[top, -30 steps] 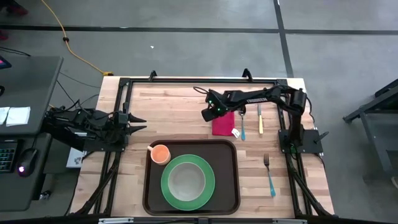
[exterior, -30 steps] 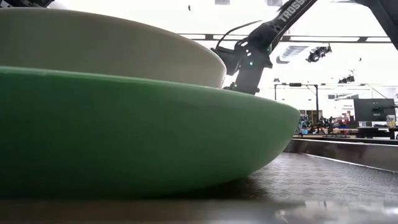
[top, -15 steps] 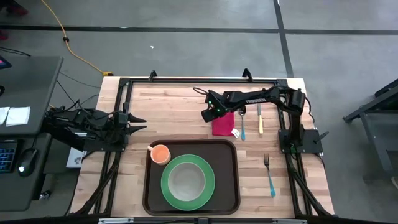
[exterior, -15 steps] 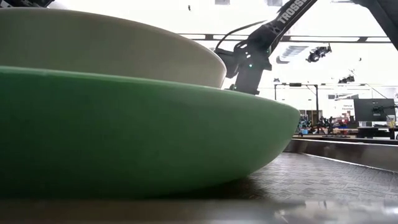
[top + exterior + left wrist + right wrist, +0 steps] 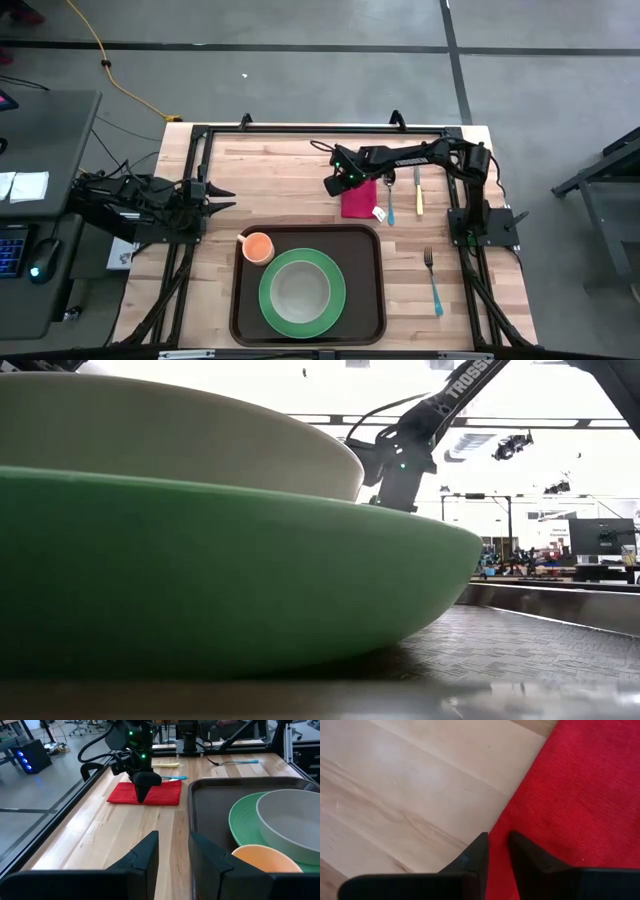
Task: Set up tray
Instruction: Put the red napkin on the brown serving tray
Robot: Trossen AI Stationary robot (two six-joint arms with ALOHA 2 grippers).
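Note:
The dark brown tray (image 5: 365, 250) lies at the table's near middle. It carries a green plate (image 5: 302, 292) with a pale bowl (image 5: 300, 288) on it, and an orange cup (image 5: 258, 247). Beyond the tray a red napkin (image 5: 358, 198) lies flat on the wood. My right gripper (image 5: 498, 851) points steeply down at the napkin's left edge (image 5: 141, 800), its fingers a narrow gap apart, one over wood and one over cloth. My left gripper (image 5: 173, 851) waits open at the table's left edge, with nothing between its fingers. My right gripper comes from above, slanting, and its fingertips (image 5: 141, 796) reach down to the napkin's left edge (image 5: 506, 822). That edge runs into the gap between the fingers. The napkin lies flat on the table. Whether the tips press the cloth, I cannot tell.
A blue-handled spoon (image 5: 390, 205) and a yellow-handled knife (image 5: 418, 192) lie right of the napkin. A blue-handled fork (image 5: 433, 282) lies right of the tray. A black metal frame (image 5: 300, 130) runs round the table. Bare wood lies between the left gripper and the napkin.
My right gripper has sunk a little toward the napkin. The napkin and the things on the tray have stayed where they were.

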